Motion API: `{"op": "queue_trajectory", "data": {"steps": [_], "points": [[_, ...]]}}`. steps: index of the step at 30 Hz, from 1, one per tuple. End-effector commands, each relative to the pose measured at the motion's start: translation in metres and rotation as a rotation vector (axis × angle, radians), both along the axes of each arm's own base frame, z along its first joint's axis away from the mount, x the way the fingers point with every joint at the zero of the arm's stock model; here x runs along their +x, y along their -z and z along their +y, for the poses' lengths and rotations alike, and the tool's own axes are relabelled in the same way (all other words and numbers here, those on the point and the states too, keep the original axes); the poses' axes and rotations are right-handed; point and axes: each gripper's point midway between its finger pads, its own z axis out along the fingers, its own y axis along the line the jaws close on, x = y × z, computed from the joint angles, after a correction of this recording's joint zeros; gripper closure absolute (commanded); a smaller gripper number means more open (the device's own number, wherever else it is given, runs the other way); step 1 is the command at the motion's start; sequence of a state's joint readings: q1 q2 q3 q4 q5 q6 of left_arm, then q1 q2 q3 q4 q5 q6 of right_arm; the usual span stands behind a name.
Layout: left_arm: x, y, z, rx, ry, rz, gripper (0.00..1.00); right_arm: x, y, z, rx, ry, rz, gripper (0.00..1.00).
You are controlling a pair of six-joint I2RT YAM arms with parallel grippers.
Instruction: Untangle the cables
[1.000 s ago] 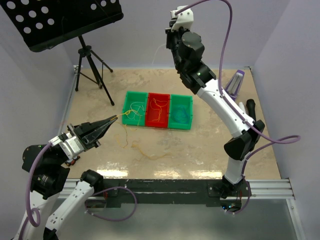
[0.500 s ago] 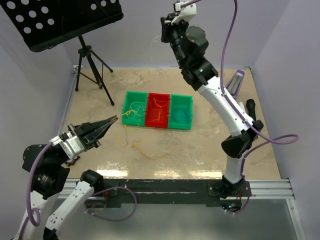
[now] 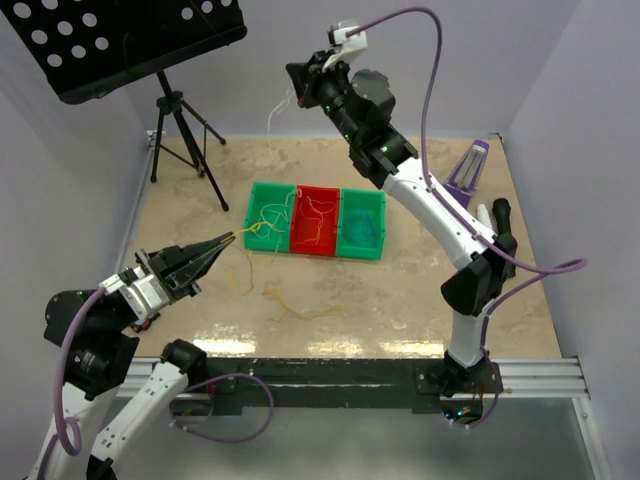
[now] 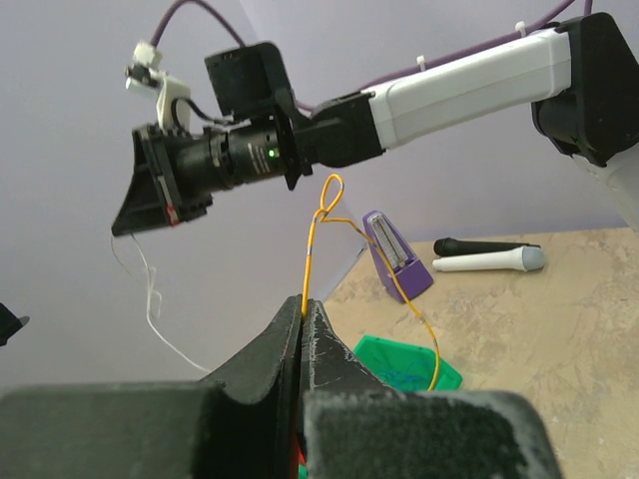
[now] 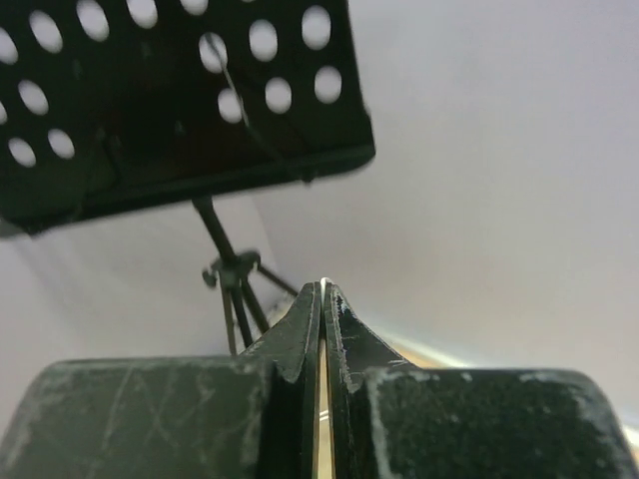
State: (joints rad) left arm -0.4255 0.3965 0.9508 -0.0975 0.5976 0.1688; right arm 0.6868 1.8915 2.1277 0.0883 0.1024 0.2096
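The left arm crouches low at the near left, forearm angled forward, with the left gripper (image 3: 230, 238) pinched closed on the yellow cable (image 4: 310, 249). The right arm reaches high and far back, wrist turned leftward, the right gripper (image 3: 293, 78) clamped on the white cable (image 4: 150, 294)

Pale lavender walls (image 3: 560, 60) close the space on the far side, the left and the right. The desk (image 3: 400, 300) has a beige, marbled top, and soft light lies in bright patches (image 3: 240, 345) along its near edge, beside a metal rail (image 3: 540, 375). At the far left stands a black music stand (image 3: 130, 40), its perforated tray tilted, on a tripod (image 3: 185, 130). A purple metronome (image 3: 468, 170) sits at the far right.
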Motion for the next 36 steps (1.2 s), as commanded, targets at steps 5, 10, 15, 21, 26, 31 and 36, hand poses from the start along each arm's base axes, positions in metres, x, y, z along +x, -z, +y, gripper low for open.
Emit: {"op": "queue_trajectory", "data": {"steps": [5, 10, 15, 21, 26, 31, 36], "points": [[-0.003, -0.004, 0.003, -0.015, -0.005, -0.022, 1.00, -0.004, 0.038, 0.037, 0.016, -0.099, 0.043, 1.00], [-0.003, -0.003, 0.004, -0.016, -0.014, -0.024, 1.00, -0.012, 0.030, 0.049, 0.011, -0.104, 0.025, 1.00], [-0.003, -0.001, 0.005, -0.018, -0.016, -0.025, 1.00, -0.029, 0.001, 0.048, 0.030, -0.097, -0.025, 1.00], [-0.003, 0.001, 0.004, -0.021, -0.016, -0.020, 1.00, -0.052, -0.030, 0.041, 0.051, -0.098, -0.078, 1.00], [-0.003, -0.001, 0.004, -0.027, -0.010, -0.021, 1.00, -0.053, -0.027, 0.047, 0.048, -0.117, -0.073, 1.00], [-0.004, -0.001, 0.004, -0.024, -0.011, -0.021, 1.00, -0.043, -0.001, 0.059, 0.023, -0.124, -0.038, 1.00], [-0.004, -0.002, 0.004, -0.024, -0.011, -0.021, 1.00, -0.034, 0.024, 0.073, 0.001, -0.144, -0.014, 1.00]]}}
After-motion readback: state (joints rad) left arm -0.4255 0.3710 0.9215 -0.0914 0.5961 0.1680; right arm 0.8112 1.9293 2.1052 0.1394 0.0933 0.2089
